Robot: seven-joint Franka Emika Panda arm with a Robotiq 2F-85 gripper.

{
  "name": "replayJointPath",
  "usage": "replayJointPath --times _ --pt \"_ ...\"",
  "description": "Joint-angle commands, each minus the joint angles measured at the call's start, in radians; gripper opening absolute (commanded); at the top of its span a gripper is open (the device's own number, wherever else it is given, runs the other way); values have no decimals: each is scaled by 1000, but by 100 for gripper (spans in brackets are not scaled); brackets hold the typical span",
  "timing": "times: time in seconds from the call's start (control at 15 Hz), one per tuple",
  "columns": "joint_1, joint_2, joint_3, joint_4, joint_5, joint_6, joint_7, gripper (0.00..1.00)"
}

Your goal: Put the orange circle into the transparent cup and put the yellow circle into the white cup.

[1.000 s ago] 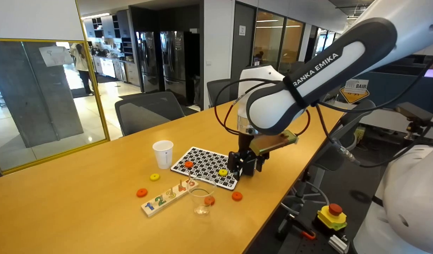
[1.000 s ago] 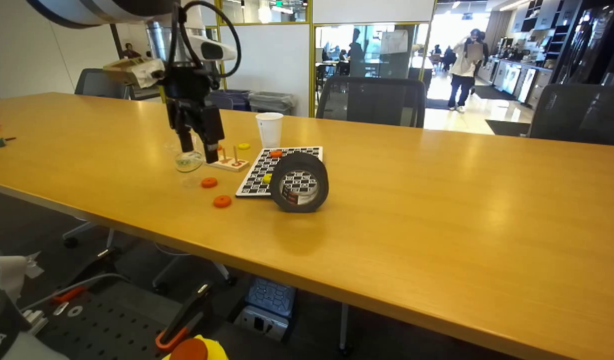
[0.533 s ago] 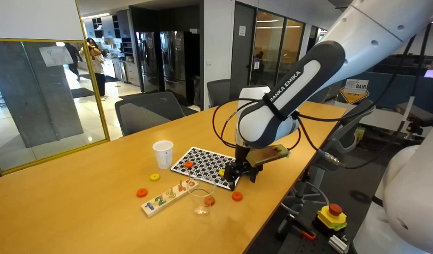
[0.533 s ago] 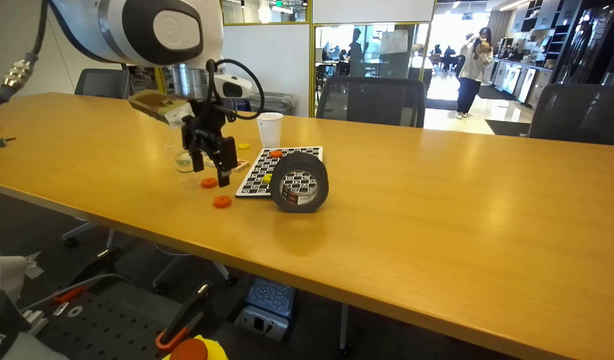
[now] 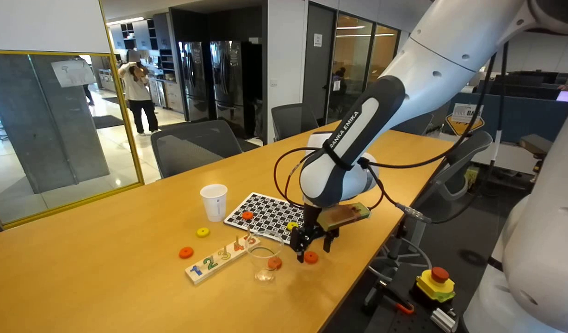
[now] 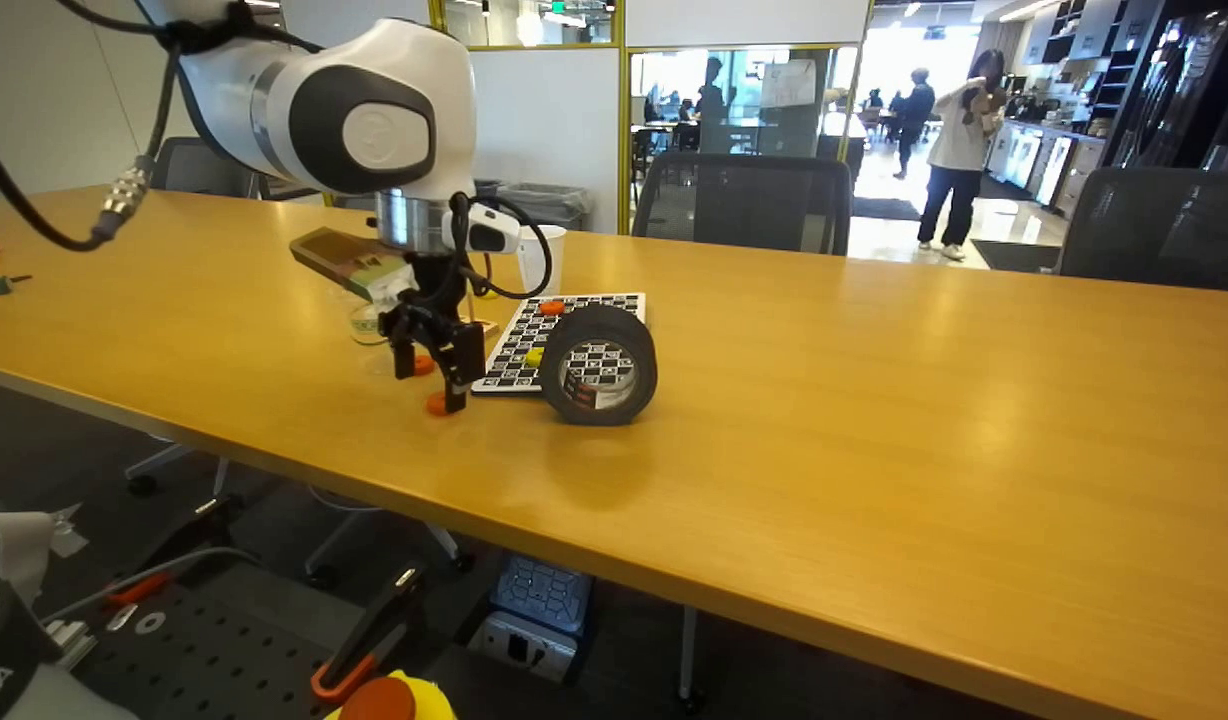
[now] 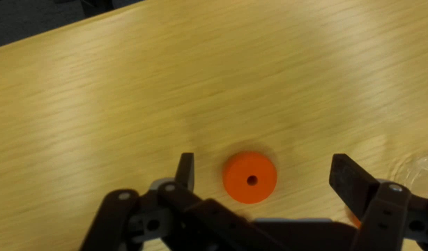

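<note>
- My end effector [image 7: 262,169] is spread wide, gripping nothing; it is low over the table.
- Between its fingers, in the wrist view: the smooth, holed orange circle [image 7: 250,170] on the wood-grained table [image 7: 130,87].
- The see-through transparent cup [image 5: 264,259] is cut off there.
- The tapered white cup [image 5: 214,203] stands near a yellow circle [image 5: 202,233].

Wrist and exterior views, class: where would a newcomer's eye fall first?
Probably on the white arm, hanging over the table in both exterior views. Next, low in the wrist view, comes a bright orange disc framed by the open pincer. The dark tape, upright beside the checkered board in an exterior view, may also stand out.
</note>
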State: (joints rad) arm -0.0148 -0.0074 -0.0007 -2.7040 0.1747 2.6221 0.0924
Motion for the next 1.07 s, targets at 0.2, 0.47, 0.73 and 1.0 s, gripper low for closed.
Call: replayJointPath --times 0.2,0.47,0.73,1.0 --pt "-2 72 0 42 49 61 -34 100" --pt "2 59 4 16 41 99 -11 100" --pt "5 43 5 -8 32 122 7 100" --pt "7 36 4 -15 24 124 23 59"
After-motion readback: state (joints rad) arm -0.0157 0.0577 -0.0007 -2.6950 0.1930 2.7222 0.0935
